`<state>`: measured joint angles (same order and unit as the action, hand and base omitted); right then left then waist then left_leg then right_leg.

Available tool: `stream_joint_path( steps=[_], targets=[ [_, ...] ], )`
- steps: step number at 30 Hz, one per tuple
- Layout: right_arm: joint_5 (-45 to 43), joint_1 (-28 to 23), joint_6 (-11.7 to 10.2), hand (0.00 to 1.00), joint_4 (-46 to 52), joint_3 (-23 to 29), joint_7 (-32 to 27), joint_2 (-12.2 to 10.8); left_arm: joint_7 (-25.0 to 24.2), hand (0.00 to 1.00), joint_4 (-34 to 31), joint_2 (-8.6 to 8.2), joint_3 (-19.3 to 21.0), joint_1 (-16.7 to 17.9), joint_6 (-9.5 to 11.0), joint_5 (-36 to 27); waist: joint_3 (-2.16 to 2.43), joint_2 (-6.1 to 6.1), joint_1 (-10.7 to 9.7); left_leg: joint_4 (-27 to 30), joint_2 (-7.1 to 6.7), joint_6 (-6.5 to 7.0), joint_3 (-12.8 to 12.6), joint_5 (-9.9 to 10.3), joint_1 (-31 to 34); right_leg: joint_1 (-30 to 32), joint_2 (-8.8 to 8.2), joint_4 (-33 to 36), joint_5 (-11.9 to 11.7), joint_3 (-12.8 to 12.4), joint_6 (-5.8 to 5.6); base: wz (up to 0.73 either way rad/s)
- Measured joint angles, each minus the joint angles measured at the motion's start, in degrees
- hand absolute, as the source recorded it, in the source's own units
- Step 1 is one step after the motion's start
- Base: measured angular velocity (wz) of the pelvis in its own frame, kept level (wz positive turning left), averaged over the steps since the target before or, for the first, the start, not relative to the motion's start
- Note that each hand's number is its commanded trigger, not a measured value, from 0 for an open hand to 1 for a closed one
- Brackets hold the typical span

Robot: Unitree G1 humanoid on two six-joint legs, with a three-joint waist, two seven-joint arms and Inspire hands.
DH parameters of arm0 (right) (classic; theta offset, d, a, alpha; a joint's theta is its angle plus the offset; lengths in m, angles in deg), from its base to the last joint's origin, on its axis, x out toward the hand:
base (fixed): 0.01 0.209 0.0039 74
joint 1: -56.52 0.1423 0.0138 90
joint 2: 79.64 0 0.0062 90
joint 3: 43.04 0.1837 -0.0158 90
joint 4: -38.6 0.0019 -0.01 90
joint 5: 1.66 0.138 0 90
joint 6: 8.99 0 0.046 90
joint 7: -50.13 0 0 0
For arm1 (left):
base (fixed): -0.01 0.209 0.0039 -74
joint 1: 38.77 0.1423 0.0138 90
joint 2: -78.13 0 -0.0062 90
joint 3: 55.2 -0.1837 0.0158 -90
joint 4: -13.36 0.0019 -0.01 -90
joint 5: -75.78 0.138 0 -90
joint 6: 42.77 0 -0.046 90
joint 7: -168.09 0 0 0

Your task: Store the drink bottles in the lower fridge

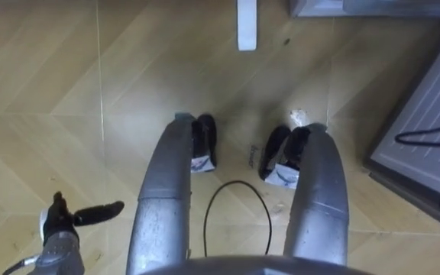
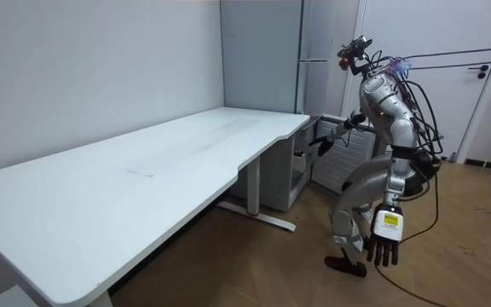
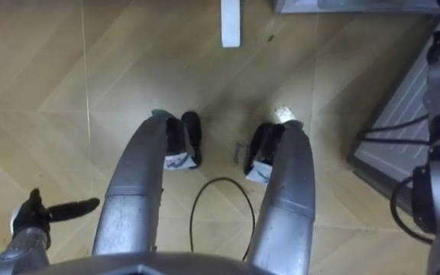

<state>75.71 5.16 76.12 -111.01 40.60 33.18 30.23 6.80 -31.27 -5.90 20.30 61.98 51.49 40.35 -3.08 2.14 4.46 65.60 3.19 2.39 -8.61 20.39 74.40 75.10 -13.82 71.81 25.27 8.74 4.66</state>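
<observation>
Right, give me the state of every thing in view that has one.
Fridge: upper door shut.
Lower door: looks swung open.
Left hand: open, hanging by the leg, holding nothing.
Right hand: raised toward the lower fridge.

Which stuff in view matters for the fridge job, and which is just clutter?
Job: fridge; right hand, out toward its lower part; left hand, hanging open.
Just there: white desk; desk foot on the floor; door at the room view's right.
</observation>
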Motion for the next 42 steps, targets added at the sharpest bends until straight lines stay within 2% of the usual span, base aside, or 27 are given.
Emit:
stream_joint_path(
  steps=[4, 11, 17, 20, 24, 26, 30, 33, 35, 39, 42],
  targets=[
    [0.7, 0.1, 0.2, 0.0, 1.6, -1.3, -1.9, 0.1, -1.0, 0.0, 0.3, 0.86, -0.1, 0.0, -0.2, -0.6, -0.38, 0.65, -0.2, 0.0, -0.01, -0.23, 0.1, 0.2, 0.2, 0.1, -0.01, -0.1, 0.2, 0.1, 0.13, 0.0],
    [1.6, 0.1, 0.1, 0.0, 1.0, -3.8, -5.0, 1.3, -1.8, 0.0, 0.7, 1.82, 0.1, 0.2, -0.2, -0.4, -0.4, 0.75, 2.0, 0.0, -0.04, -0.66, 0.9, -0.1, -0.2, -0.8, -0.01, -0.1, 0.3, 0.9, 0.52, 0.01],
    [1.5, 0.1, 0.1, 0.0, 0.9, -7.3, -7.5, 1.5, -1.9, 0.0, 0.5, 2.48, 0.3, 0.9, -0.2, -0.7, -0.44, 1.3, 3.5, -0.1, 0.1, -1.85, 2.4, -0.8, -0.5, -2.1, -0.04, 0.0, 0.7, 2.6, 1.76, 0.06],
    [1.6, 0.1, 0.7, 0.0, 1.6, -10.2, -10.2, 1.5, -1.9, 0.0, 0.5, 2.77, 0.3, 2.5, -0.2, -0.8, -0.41, 1.34, 3.9, -0.1, 0.11, -2.42, 3.4, -1.1, -1.2, -3.5, -0.13, 0.0, 1.0, 3.6, 2.41, 0.1],
    [1.6, 0.1, 1.2, 0.0, 1.6, -11.4, -12.9, 1.5, -1.9, 0.0, -1.3, 4.4, 0.9, 5.4, -0.7, -0.5, -0.41, 1.34, 5.1, -0.1, 0.02, -3.41, 5.0, -1.5, -1.1, -4.5, -0.25, 0.0, 1.4, 5.4, 3.06, 0.12],
    [1.6, 0.1, 1.2, 0.0, 1.6, -11.5, -14.4, 1.5, -1.8, 0.0, -1.6, 4.71, 1.3, 6.3, -0.7, -0.3, -0.41, 1.33, 6.0, -0.1, -0.15, -4.01, 5.8, -1.7, -1.3, -5.0, -0.32, 0.0, 1.6, 6.1, 3.31, 0.11],
    [1.5, 0.1, 1.2, 0.0, 1.6, -12.3, -16.5, 1.5, -1.8, 0.0, -1.5, 5.57, 1.3, 6.8, -0.6, -0.2, -0.42, 1.34, 6.6, -1.5, -2.04, -5.0, 7.2, -3.1, -2.3, -6.5, -1.97, 0.2, 2.3, 7.4, 3.82, 0.27],
    [1.1, 0.1, 1.2, 0.0, 1.6, -12.7, -16.7, 1.5, -2.0, 0.0, -1.5, 5.71, 0.8, 7.2, -0.4, -0.2, -0.44, 1.38, 7.6, -2.3, -2.17, -5.1, 7.2, -3.4, -3.4, -7.5, -2.22, 0.0, 2.6, 7.6, 4.24, 0.1],
    [1.0, 0.1, 1.2, 0.0, 1.6, -13.1, -17.3, 1.5, -2.2, 0.0, -1.4, 5.74, 0.8, 7.5, -0.5, -0.2, -0.46, 1.38, 7.8, -2.8, -2.76, -5.37, 7.7, -3.6, -3.8, -8.2, -2.76, 0.0, 2.9, 8.1, 4.55, 0.13],
    [1.0, 0.1, 1.2, 0.0, 1.6, -12.9, -18.1, 1.7, -3.9, 0.0, -1.4, 5.75, 0.8, 8.1, -0.6, -0.5, -0.46, 1.38, 8.6, -3.0, -2.95, -5.5, 8.3, -3.7, -4.1, -8.8, -2.98, 0.0, 3.1, 8.8, 4.66, 0.1],
    [1.0, 0.1, 1.1, 0.0, 1.6, -12.9, -18.3, 1.8, -4.4, 0.0, -1.3, 5.77, 0.9, 8.2, -0.6, -0.4, -0.44, 1.35, 8.8, -3.1, -3.2, -6.11, 8.7, -4.1, -4.1, -9.1, -3.16, 0.0, 3.4, 9.3, 4.66, 0.07]
  ],
)
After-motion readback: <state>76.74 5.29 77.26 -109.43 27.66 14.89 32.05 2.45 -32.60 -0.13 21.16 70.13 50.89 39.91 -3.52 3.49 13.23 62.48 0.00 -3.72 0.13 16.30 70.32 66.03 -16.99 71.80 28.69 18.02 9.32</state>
